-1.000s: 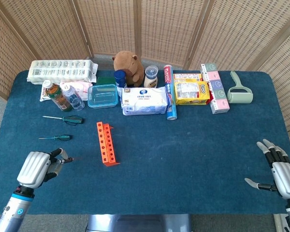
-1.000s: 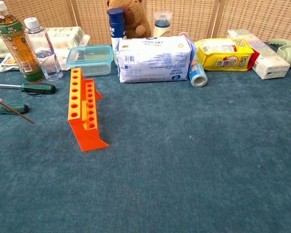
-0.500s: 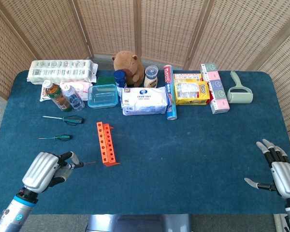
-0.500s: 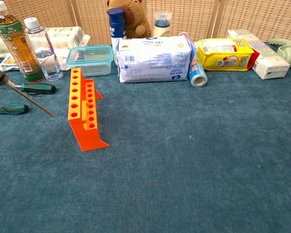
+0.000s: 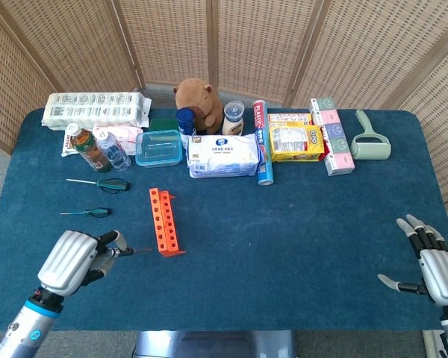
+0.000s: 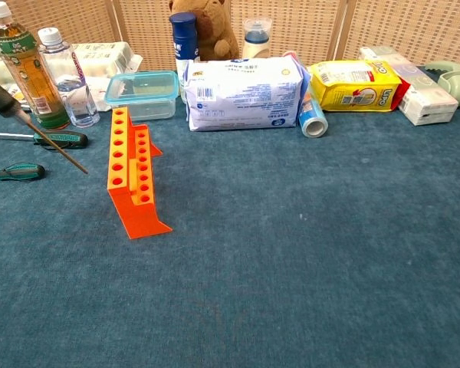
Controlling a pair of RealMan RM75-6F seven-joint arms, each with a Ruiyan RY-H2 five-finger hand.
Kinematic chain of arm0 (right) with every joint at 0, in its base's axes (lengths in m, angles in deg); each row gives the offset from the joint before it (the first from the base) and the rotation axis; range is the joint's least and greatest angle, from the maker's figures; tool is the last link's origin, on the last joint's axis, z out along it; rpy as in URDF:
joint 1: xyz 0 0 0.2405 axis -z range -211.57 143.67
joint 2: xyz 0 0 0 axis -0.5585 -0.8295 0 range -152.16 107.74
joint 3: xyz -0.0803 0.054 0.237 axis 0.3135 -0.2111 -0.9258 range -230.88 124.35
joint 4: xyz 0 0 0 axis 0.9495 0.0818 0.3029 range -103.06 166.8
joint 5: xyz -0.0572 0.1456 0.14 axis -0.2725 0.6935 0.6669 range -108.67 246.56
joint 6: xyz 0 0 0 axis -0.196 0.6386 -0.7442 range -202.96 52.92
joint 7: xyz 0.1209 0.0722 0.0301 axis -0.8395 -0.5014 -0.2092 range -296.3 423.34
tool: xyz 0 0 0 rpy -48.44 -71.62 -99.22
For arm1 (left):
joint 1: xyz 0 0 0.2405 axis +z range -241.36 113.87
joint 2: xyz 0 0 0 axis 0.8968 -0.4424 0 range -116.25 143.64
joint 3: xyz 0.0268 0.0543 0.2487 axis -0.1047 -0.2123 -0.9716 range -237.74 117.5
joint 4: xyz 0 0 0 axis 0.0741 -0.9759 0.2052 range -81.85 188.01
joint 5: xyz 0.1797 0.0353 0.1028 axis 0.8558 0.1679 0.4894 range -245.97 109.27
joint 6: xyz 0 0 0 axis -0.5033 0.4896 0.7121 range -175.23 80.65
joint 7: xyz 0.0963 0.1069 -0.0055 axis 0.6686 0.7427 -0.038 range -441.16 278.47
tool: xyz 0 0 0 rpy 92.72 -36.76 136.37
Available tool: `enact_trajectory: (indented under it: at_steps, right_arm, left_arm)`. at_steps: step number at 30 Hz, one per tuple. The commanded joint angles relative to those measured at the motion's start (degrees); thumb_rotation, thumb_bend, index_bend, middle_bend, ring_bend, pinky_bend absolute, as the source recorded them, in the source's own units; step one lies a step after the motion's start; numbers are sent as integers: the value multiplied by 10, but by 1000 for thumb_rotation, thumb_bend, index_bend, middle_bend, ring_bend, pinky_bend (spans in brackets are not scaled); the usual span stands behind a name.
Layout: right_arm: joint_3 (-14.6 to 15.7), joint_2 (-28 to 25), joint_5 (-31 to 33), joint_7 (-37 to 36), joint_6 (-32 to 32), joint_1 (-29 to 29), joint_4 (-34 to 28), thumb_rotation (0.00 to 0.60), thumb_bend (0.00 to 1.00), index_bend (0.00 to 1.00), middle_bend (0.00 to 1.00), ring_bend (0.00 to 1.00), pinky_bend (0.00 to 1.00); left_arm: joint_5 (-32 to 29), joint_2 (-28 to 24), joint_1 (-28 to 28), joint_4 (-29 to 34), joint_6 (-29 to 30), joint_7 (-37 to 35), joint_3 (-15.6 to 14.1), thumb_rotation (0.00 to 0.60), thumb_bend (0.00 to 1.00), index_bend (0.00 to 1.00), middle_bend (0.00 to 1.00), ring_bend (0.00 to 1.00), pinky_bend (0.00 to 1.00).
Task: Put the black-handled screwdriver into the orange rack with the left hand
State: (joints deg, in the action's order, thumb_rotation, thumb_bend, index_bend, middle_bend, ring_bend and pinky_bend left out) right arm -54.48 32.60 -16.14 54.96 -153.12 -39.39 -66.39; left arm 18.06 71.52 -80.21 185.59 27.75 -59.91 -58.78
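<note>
My left hand hovers near the table's front left and grips the black-handled screwdriver. The shaft slants down and to the right, and its tip stops a little left of the orange rack. In the chest view only the dark handle end and the shaft show at the left edge, left of the orange rack, which stands upright with two rows of holes. The hand itself is outside that view. My right hand hovers at the front right with fingers spread and nothing in it.
Two green-handled screwdrivers lie left of the rack. Behind it stand two bottles, a clear box, a wipes pack, a plush toy, a snack bag and a lint roller.
My left hand has carried the screwdriver up and to the right, toward the rack. The shaft tip now sits closer to the rack's holes. The right hand has not moved.
</note>
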Motion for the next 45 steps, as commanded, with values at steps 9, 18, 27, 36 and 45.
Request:
enact_trajectory:
  at_steps: [9, 18, 27, 36, 45]
  right_arm:
    - [1, -1, -4, -1, -1, 0, -1, 413, 0, 36, 0, 0, 0]
    - [1, -3, -3, -7, -1, 0, 0, 412, 0, 36, 0, 0, 0]
    - [1, -4, -4, -8, -3, 1, 0, 410, 0, 37, 0, 0, 0]
    - [0, -6, -5, -16, -5, 2, 0, 410, 0, 36, 0, 0, 0]
    - [0, -7, -5, -17, -5, 2, 1, 413, 0, 36, 0, 0, 0]
  left_arm:
    - [-50, 48, -23, -7, -14, 52, 22, 600, 416, 509, 1000, 1000, 1000]
    - [-62, 56, -28, 3, -12, 73, 23, 600, 417, 508, 1000, 1000, 1000]
    - [-75, 67, -37, 4, -20, 82, 24, 600, 416, 509, 1000, 1000, 1000]
    - [-92, 81, -46, 6, -20, 99, 27, 600, 416, 509, 1000, 1000, 1000]
    - [-121, 88, -56, 4, -20, 110, 33, 600, 416, 508, 1000, 1000, 1000]
